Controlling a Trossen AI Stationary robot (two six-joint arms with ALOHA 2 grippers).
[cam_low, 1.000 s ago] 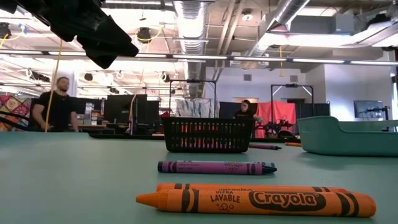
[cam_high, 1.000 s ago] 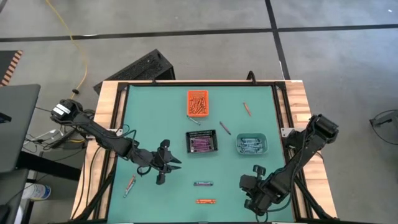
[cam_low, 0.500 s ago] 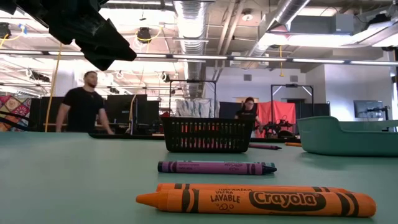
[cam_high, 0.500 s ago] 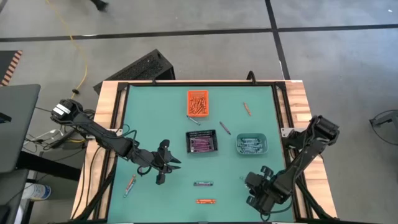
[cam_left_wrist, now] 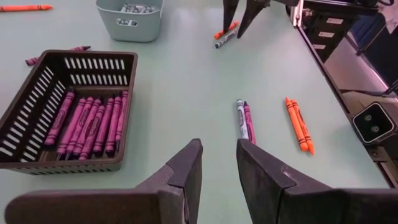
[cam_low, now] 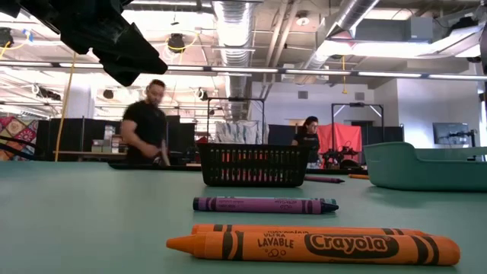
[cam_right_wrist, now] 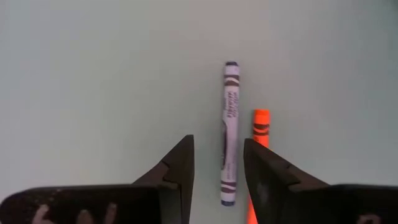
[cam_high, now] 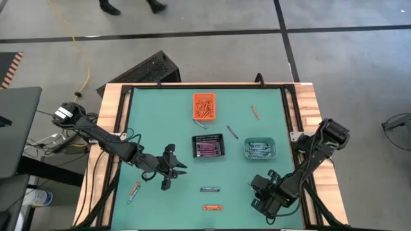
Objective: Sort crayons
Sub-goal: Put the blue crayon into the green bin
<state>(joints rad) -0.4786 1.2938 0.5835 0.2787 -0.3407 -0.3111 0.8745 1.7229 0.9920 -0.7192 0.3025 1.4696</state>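
Observation:
Loose crayons lie on the green table. A blue and purple pair [cam_high: 210, 189] and an orange pair [cam_high: 212, 207] lie near the front, and they also show in the left wrist view, the blue and purple pair [cam_left_wrist: 244, 121] beside the orange pair [cam_left_wrist: 299, 116]. My left gripper [cam_high: 173, 168] hovers open and empty left of the black mesh bin [cam_high: 209, 147]. My right gripper [cam_high: 260, 190] is open and empty. It points down over a purple-white crayon [cam_right_wrist: 230, 134] and an orange crayon [cam_right_wrist: 260, 124], and its fingers stand on either side of the purple-white one without touching it.
The orange bin [cam_high: 204, 106] stands at the far middle and the teal bin [cam_high: 259, 149] right of the mesh bin. Single crayons lie by the bins [cam_high: 232, 131], near the far right [cam_high: 255, 112], and as a pair at the near left [cam_high: 133, 190]. People move in the room behind.
My right gripper has shifted a little over the near right part of the table, first toward the right edge, then back toward the left. The crayons have stayed where they were. A person has walked across the room behind the table.

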